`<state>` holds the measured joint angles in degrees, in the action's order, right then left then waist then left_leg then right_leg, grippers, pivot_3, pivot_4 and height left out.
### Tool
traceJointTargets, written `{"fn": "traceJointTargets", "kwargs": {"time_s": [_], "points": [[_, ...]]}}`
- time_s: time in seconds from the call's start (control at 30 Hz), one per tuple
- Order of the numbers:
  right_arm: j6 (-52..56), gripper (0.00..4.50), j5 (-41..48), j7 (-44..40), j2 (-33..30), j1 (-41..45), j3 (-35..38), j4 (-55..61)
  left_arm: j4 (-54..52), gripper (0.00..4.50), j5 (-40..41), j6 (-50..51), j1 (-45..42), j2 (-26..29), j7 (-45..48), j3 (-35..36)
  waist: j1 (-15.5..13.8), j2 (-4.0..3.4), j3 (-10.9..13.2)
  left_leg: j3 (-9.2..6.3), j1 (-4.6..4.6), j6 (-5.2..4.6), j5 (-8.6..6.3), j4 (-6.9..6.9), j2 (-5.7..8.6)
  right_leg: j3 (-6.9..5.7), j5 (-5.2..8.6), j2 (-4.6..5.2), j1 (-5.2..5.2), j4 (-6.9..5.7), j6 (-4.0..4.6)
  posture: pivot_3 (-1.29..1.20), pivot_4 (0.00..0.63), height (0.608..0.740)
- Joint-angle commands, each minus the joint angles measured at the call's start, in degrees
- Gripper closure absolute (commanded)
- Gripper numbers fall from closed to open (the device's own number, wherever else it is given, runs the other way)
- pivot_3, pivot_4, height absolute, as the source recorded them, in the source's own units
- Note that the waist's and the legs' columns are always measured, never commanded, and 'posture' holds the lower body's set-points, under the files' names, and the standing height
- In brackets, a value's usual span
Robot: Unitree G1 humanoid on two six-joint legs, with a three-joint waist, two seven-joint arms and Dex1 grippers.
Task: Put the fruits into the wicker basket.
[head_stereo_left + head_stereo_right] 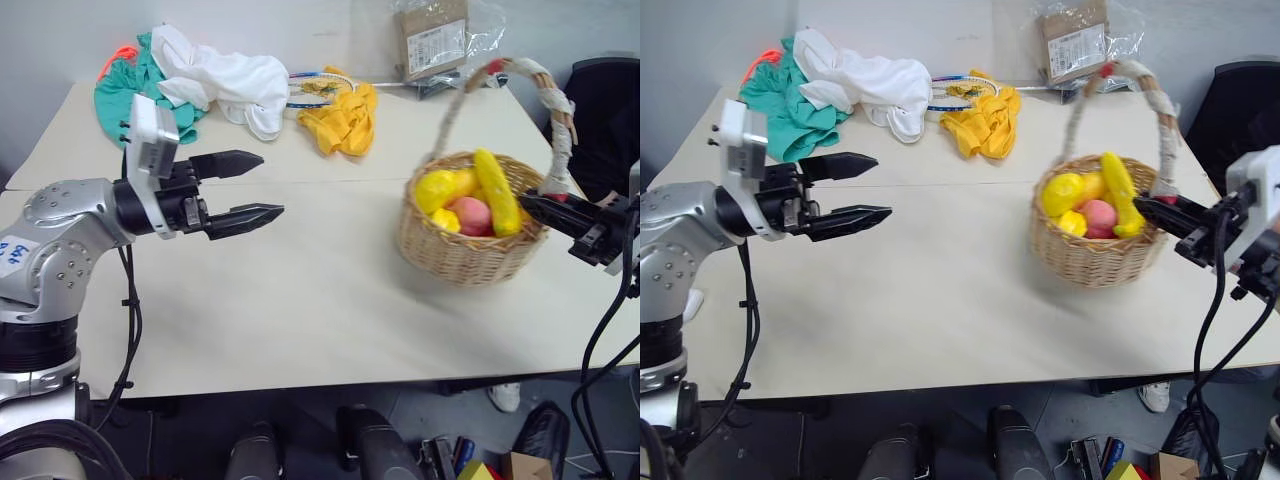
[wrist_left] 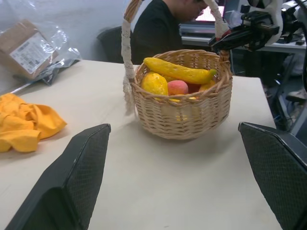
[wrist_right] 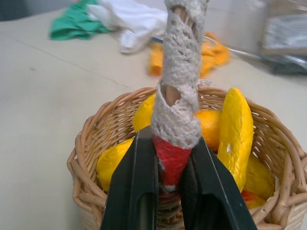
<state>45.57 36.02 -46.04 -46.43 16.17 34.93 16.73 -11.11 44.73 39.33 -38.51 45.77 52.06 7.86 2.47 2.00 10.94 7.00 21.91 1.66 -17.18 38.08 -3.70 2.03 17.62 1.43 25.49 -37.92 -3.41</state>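
Observation:
The wicker basket [image 1: 460, 250] hangs just above the right of the table, its tall handle [image 1: 555, 100] arching over it. In it lie the yellow banana [image 1: 497, 190], the pink-red peach [image 1: 472, 214] and other yellow fruits [image 1: 436, 188]. My right gripper [image 1: 530, 203] is shut on the red-wrapped foot of the handle [image 3: 170, 155], at the basket's right rim. My left gripper [image 1: 272, 183] hangs open over the table's left half, pointing level at the basket [image 2: 182, 115] from a good distance, with nothing between its fingers [image 2: 76, 177].
At the back of the table lie a yellow cloth [image 1: 342, 120], white cloth [image 1: 225, 75] and green cloth [image 1: 130, 95]. A bagged cardboard box [image 1: 435, 35] sits at the back right. A black chair [image 1: 610, 110] stands beyond the right edge. A person [image 2: 163, 28] sits behind the basket.

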Motion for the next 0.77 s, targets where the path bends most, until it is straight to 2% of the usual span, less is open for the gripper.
{"fn": "traceJointTargets", "kwargs": {"time_s": [0.03, 0.07, 0.2, 0.3, 0.43, 0.6, 0.7, 0.77], "points": [[-1.8, 4.27, 3.0, 4.1, 3.6, -1.3, 6.3, -2.0, 1.1, 0.00, -0.8, -1.3, -2.7, -1.1, 1.7, -0.6, -0.1, 0.00, 0.0, -0.01, 0.00, -0.01, 0.01, 0.00, 0.00, 0.00, 0.00, 0.00, 0.00, 0.00, -0.01, 0.00, 0.150, 0.740], [-1.4, 3.55, 4.3, 4.3, 4.6, -2.2, 7.4, -2.1, 1.4, 0.00, -0.8, -1.3, -3.2, -1.6, 2.1, -0.8, -0.2, 0.00, 0.0, -0.04, 0.02, 0.01, 0.02, 0.00, 0.00, -0.03, 0.00, -0.01, 0.00, 0.01, -0.01, 0.00, 0.150, 0.740], [-2.0, 2.34, 5.7, 4.0, 5.1, -7.8, 9.4, 0.2, 2.4, 0.00, -0.6, -1.1, -4.4, -2.7, 4.2, -1.6, -0.5, -0.06, 0.0, -0.02, 0.02, 0.01, 0.02, -0.04, -0.01, -0.02, 0.00, 0.00, 0.01, 0.04, -0.01, 0.00, 0.150, 0.740], [-1.3, 1.35, 7.2, 4.6, 4.1, -12.4, 13.6, 1.9, 3.7, 0.00, -0.3, -0.9, -5.5, -3.6, 5.7, -2.0, -0.8, -0.06, 0.0, -0.03, 0.03, 0.01, 0.02, 0.00, 0.01, -0.03, 0.00, -0.03, 0.00, 0.01, -0.01, 0.00, 0.150, 0.740], [0.4, 0.02, 7.5, 0.3, -0.4, -24.4, 22.6, 8.1, 6.5, 0.00, -2.2, -2.2, -6.9, -4.4, 8.4, -3.3, -1.2, -0.13, 0.0, -0.09, 0.03, -0.02, 0.04, 0.01, 0.13, -0.06, -0.01, -0.16, -0.04, 0.02, -0.04, 0.00, 0.150, 0.740], [12.3, 0.02, 13.3, -13.2, -10.2, -40.8, 44.8, 6.9, 10.5, 0.00, -4.3, -4.0, -7.7, -3.4, 13.4, -4.1, -0.9, -0.13, 0.0, -0.07, -0.04, -0.11, 0.03, -0.02, 0.20, -0.04, -0.05, -0.21, -0.15, 0.12, -0.15, 0.00, 0.150, 0.740], [16.2, 0.02, 14.1, -16.9, -13.0, -46.4, 50.3, 6.6, 15.2, 0.00, -6.3, -6.6, -8.3, -2.4, 18.1, -4.4, -0.5, 0.20, 0.0, -0.18, -0.85, -0.10, -0.13, -0.21, 0.03, 0.01, -0.04, -0.49, -1.04, 0.44, -0.13, 0.00, 0.150, 0.740], [17.0, 0.02, 14.4, -17.3, -13.8, -47.3, 51.5, 6.9, 17.7, 0.00, -5.8, -7.1, -9.6, -2.9, 20.2, -3.6, -0.4, 0.27, 0.0, -0.34, -0.89, -0.32, -0.38, -0.21, -0.06, 0.11, -0.03, -0.72, -1.18, 0.52, -0.07, 0.00, 0.150, 0.740]]}}
